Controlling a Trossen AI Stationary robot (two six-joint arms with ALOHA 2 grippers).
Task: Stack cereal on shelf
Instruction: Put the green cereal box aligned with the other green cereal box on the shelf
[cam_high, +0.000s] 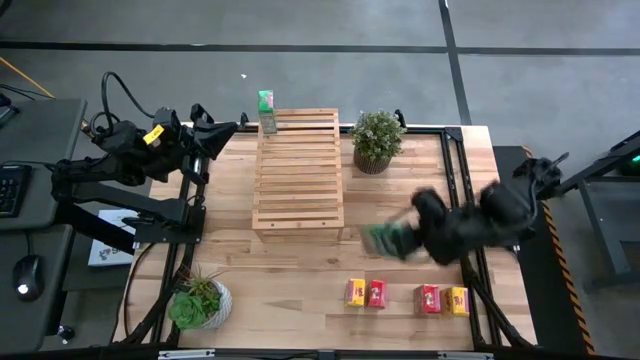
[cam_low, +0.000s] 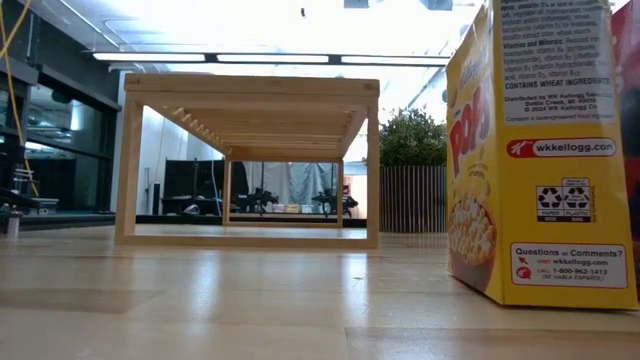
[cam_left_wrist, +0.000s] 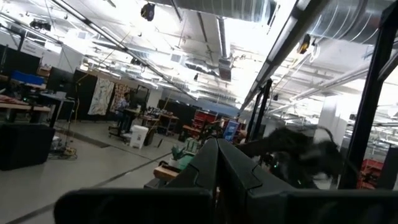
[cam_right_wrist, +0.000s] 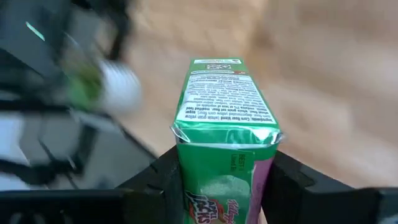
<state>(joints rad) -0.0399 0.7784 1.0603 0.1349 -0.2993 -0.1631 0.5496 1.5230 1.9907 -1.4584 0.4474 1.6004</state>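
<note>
Underneath everything lies a light wooden tabletop with visible grain, framed by black rails, and beyond it the low view looks into a bright hall with strip lights, desks and hanging cloths. Centrally on it stands the shelf, a pale slatted wooden rack on 4 legs, with 1 green cereal box upright at its far left corner. A potted plant in a ribbed pot sits just beside the rack's right side, and a second plant in a white pot stands at the near left. Along the near edge stand 4 small boxes, 2 yellow and 2 red. In the low view the yellow carton reads "wkkellogg.com" and "Questions or Comments?". The right gripper is clamped on a green box, its fingers pressing both sides, above the table right of the rack. The left gripper waits off the rack's far left corner, fingers closed on nothing.
</note>
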